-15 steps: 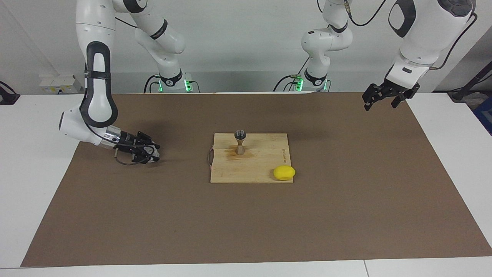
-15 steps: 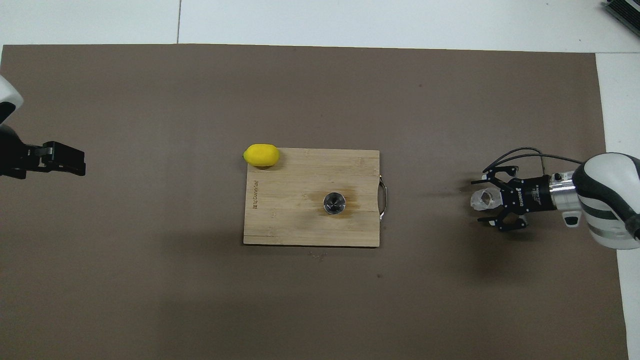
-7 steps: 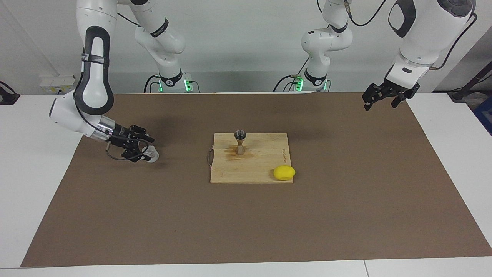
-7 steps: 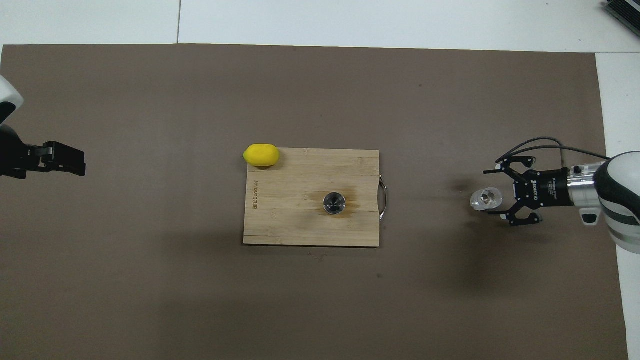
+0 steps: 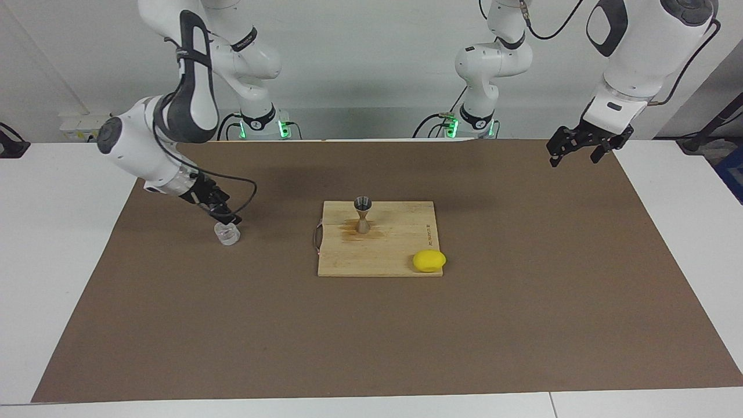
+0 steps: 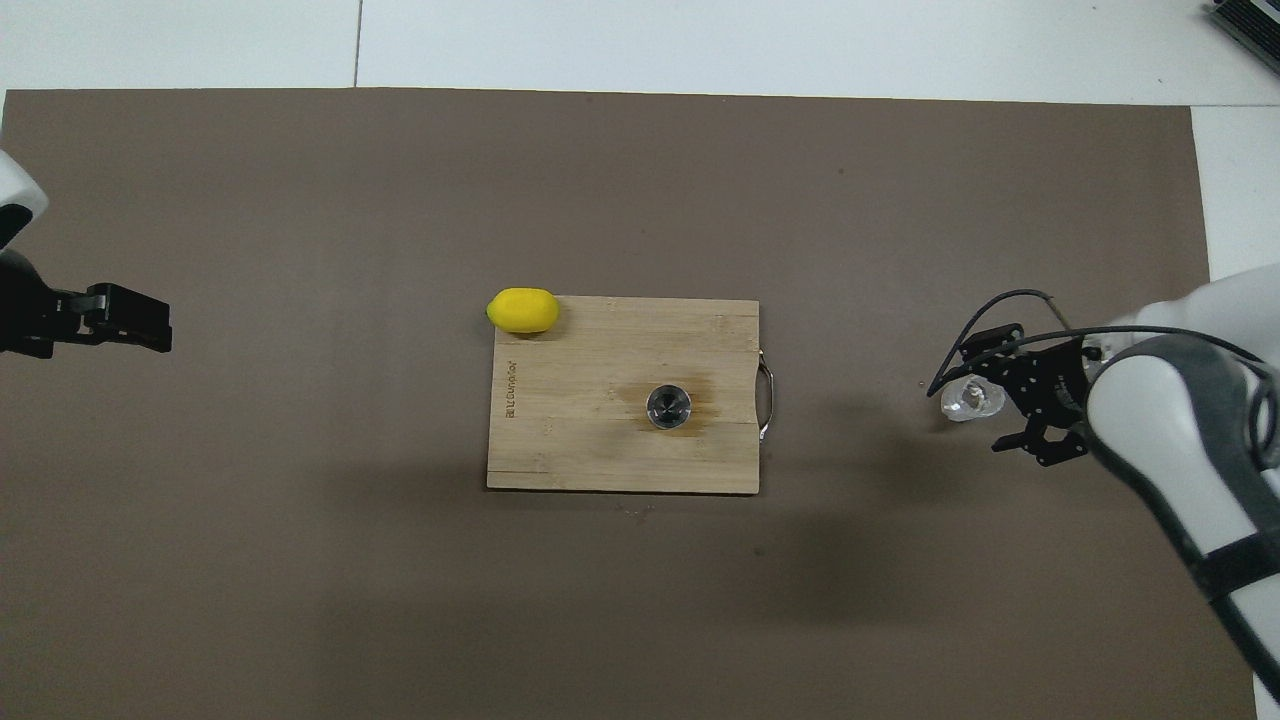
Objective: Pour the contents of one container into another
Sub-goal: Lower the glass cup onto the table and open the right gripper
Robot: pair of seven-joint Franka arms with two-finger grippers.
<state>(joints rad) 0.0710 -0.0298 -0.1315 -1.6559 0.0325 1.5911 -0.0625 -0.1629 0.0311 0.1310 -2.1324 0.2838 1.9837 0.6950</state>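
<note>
Overall, brown mat (image 5: 522, 302) on white table (image 5: 52, 232)

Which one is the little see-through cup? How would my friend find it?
Start at the wooden cutting board in the middle of the brown mat, then look toward the right arm's end of the table. The clear cup stands alone on the mat there, unlike the metal jigger and yellow lemon at the board.

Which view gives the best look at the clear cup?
The facing view: the clear cup stands upright on the brown mat, its side wall plain, just below the right gripper. The overhead view shows only its rim from above, beside the gripper's links.
</note>
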